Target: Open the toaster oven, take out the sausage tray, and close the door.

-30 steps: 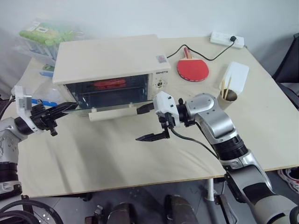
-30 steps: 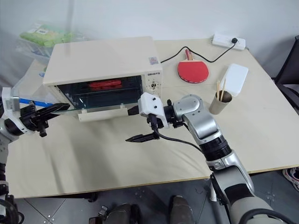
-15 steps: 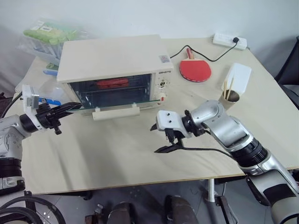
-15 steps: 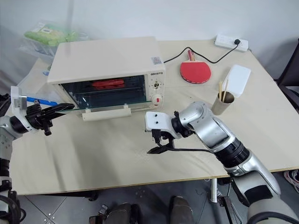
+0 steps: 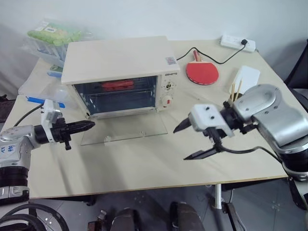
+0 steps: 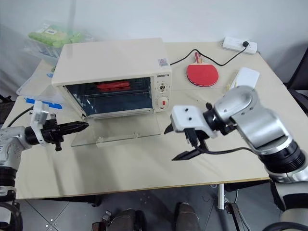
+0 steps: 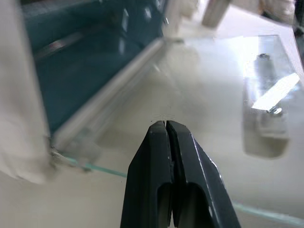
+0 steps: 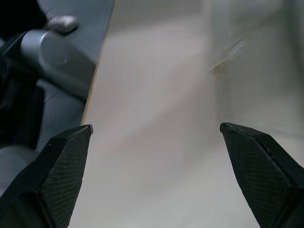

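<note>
— Toaster oven [image 5: 118, 72] first, please: where is it, and where are the hands?

— It stands toward the far left part of the table [image 5: 144, 163]. The left hand [image 5: 85, 126] has its two black fingers pressed together, with nothing between them. It floats just over the table near the left edge, and its tip is at the left end of the door [image 5: 124, 131], which lies flat and open on the table in front of the oven. I cannot tell if the tip touches the glass.

— And the right hand?

— The right hand [image 5: 189, 142] is spread wide and holds nothing. It hangs above the table, on the right of the open door and apart from it.

— Is the sausage tray outside?

— No. The sausage tray [image 5: 117, 87] is inside the oven, on the upper level, with the red sausage [image 5: 117, 84] on it.

— What else is on the table?

— A red paddle [image 5: 201, 70] and a white power strip [image 5: 236, 42] near the far right corner, a cup with sticks [image 5: 235, 100] behind the right hand, and plastic bags [image 5: 45, 41] at the far left corner.
</note>
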Robot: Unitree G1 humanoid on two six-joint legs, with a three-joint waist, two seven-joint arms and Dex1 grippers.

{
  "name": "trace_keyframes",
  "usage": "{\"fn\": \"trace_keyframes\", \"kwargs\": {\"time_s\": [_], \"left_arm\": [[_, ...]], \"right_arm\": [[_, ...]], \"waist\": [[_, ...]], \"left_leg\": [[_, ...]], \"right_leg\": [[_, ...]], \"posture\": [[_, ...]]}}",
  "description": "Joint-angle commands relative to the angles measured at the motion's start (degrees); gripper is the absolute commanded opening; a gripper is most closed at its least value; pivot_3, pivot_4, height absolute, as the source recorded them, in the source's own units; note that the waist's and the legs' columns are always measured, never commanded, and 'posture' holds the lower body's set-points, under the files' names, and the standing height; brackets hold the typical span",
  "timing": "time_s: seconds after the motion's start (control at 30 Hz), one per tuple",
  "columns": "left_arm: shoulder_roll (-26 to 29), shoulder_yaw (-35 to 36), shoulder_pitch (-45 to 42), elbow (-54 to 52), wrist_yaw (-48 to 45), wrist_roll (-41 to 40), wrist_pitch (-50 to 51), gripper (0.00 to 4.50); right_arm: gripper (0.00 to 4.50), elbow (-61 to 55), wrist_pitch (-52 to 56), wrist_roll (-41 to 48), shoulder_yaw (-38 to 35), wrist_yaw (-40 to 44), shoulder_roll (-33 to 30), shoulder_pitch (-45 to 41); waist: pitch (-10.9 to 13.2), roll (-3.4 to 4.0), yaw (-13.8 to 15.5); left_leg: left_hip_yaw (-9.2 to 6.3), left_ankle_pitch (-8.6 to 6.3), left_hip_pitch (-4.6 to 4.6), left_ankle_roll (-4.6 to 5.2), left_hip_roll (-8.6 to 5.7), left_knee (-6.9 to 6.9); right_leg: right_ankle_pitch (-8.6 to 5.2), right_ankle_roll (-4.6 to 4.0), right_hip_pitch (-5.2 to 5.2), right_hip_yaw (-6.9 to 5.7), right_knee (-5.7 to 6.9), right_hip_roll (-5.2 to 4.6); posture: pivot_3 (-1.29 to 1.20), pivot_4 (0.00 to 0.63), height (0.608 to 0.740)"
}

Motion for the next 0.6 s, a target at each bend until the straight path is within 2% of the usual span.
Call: {"fn": "trace_keyframes", "kwargs": {"time_s": [0.03,0.2,0.37,0.43,0.6], "left_arm": [[0.83,-0.15,0.30,-1.41,0.42,1.30,-0.45,0.04],[0.62,-1.08,2.55,-4.86,1.16,1.81,0.88,0.04],[0.23,-1.22,6.30,-8.22,2.08,2.15,0.57,0.04],[0.13,-1.12,7.05,-9.09,2.47,2.08,0.70,0.04],[-0.95,1.07,13.57,-15.35,6.24,1.53,0.83,0.04]], "right_arm": [[4.50,0.71,0.09,0.23,-1.47,-3.84,2.44,-1.80],[4.50,3.42,-1.86,-5.07,3.01,-13.03,10.04,-1.29],[4.50,8.77,-6.89,-12.56,7.19,-24.74,20.47,-1.19],[4.50,10.48,-9.50,-15.15,7.86,-27.64,22.61,-1.28],[4.50,18.15,-6.95,-17.49,7.24,-38.73,34.18,-2.03]], "waist": [[0.00,0.00,0.03],[0.00,0.00,0.03],[0.00,0.00,-0.12],[0.00,0.01,-0.14],[-0.01,0.00,-0.30]], "left_leg": [[0.00,-0.01,0.00,-0.01,0.00,0.00],[0.02,-0.03,-0.02,-0.03,0.00,0.02],[0.03,-0.04,-0.05,-0.05,0.02,0.03],[0.03,-0.04,-0.05,-0.05,0.02,0.04],[0.03,-0.03,-0.02,-0.05,0.05,0.06]], "right_leg": [[0.00,0.00,0.00,0.00,0.00,0.00],[0.00,-0.01,-0.04,0.01,0.06,0.00],[-0.01,-0.02,-0.10,-0.01,0.13,0.01],[-0.01,-0.02,-0.10,0.00,0.14,0.02],[-0.01,-0.02,-0.08,0.01,0.19,0.02]], "posture": [[0.00,0.150,0.740],[0.00,0.150,0.740],[0.00,0.150,0.740],[0.00,0.150,0.740],[0.00,0.150,0.740]]}}
